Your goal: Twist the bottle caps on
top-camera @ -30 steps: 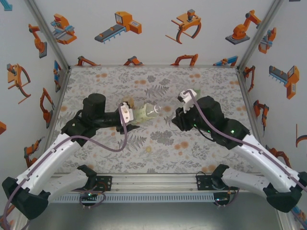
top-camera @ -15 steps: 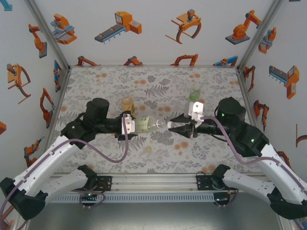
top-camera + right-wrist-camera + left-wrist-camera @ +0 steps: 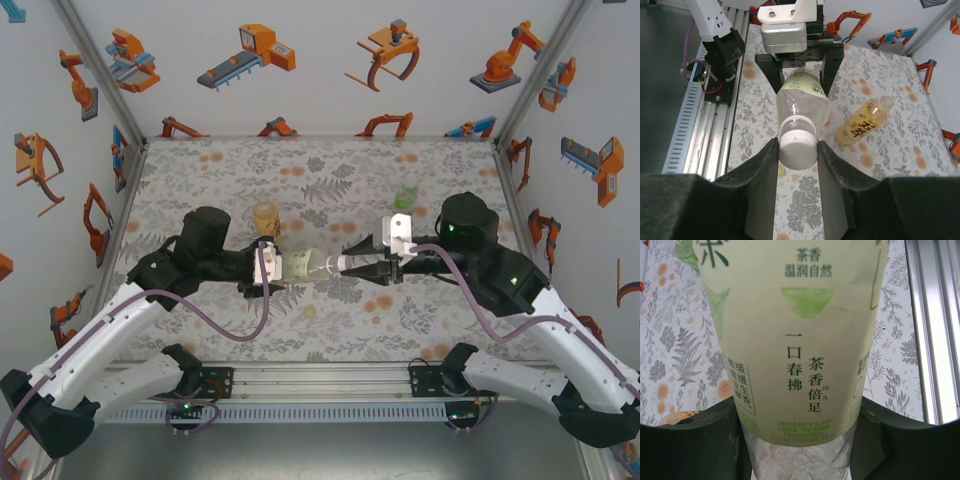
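The left gripper [image 3: 272,268] clamps the green-tea bottle [image 3: 303,265] near its base, with the long axis lying 9-to-3 o'clock and the neck toward 3. The right gripper [image 3: 798,148] pinches the white cap [image 3: 798,142] seated on that neck, possibly not yet threaded.

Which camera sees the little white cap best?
The right wrist view: the white cap sits big and clear on the bottle, between the fingers of the right gripper. From the top view it is tiny and hard to pick out. The left wrist view faces the bottle's label.
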Motion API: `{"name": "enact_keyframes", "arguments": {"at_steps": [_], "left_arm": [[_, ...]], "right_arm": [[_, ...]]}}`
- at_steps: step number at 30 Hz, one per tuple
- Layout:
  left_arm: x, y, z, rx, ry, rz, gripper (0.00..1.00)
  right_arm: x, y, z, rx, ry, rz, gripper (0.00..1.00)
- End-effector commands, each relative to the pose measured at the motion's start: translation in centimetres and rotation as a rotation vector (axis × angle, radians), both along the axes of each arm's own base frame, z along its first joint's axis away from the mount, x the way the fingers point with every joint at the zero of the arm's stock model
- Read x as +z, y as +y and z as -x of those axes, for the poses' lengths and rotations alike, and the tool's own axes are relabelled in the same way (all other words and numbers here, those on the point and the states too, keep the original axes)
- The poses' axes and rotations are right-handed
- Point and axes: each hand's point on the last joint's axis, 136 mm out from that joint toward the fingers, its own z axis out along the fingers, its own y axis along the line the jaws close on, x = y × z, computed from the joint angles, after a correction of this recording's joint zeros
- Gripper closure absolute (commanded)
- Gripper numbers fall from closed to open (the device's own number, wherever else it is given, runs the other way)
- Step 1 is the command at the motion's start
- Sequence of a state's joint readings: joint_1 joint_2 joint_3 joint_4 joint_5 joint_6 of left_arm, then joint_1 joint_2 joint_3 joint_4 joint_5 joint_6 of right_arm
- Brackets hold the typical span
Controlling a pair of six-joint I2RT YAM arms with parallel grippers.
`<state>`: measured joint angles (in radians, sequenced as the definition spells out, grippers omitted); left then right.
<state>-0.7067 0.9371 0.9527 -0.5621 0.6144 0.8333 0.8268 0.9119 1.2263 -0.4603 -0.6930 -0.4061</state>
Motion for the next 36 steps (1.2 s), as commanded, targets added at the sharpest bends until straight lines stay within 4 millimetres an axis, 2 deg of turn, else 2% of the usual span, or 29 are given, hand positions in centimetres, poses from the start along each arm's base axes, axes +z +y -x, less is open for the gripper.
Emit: {"name": "enact_keyframes", "arguments": {"at_steps": [1, 14, 22, 29, 33, 36], "left_arm": [[1.0, -0.2, 0.8, -0.044, -0.010, 0.019, 1.00], [0.6, -0.6, 1.1, -0.070, 0.014, -0.014, 1.00], [1.8, -1.3, 2.5, -0.159, 0.073, 0.020, 1.00], [2.3, -1.6, 3.5, -0.211, 0.121, 0.049, 1.00], [2.2, -1.7, 2.9, -0.182, 0.094, 0.053, 1.00], [2.0, -1.7, 1.5, -0.111, 0.057, 0.040, 1.00]], "right_arm": [[0.9, 0.1, 1.1, 0.054, -0.042, -0.011, 1.00], [-1.4, 0.9, 1.2, 0.073, -0.094, 0.121, 1.00], [-2.8, 0.9, 2.7, 0.175, -0.218, 0.175, 1.00], [-2.8, 0.5, 3.6, 0.215, -0.285, 0.145, 1.00], [-2.8, 0.7, 3.0, 0.153, -0.173, 0.145, 1.00], [-2.7, 1.4, 1.0, 0.006, 0.022, 0.133, 1.00]]}}
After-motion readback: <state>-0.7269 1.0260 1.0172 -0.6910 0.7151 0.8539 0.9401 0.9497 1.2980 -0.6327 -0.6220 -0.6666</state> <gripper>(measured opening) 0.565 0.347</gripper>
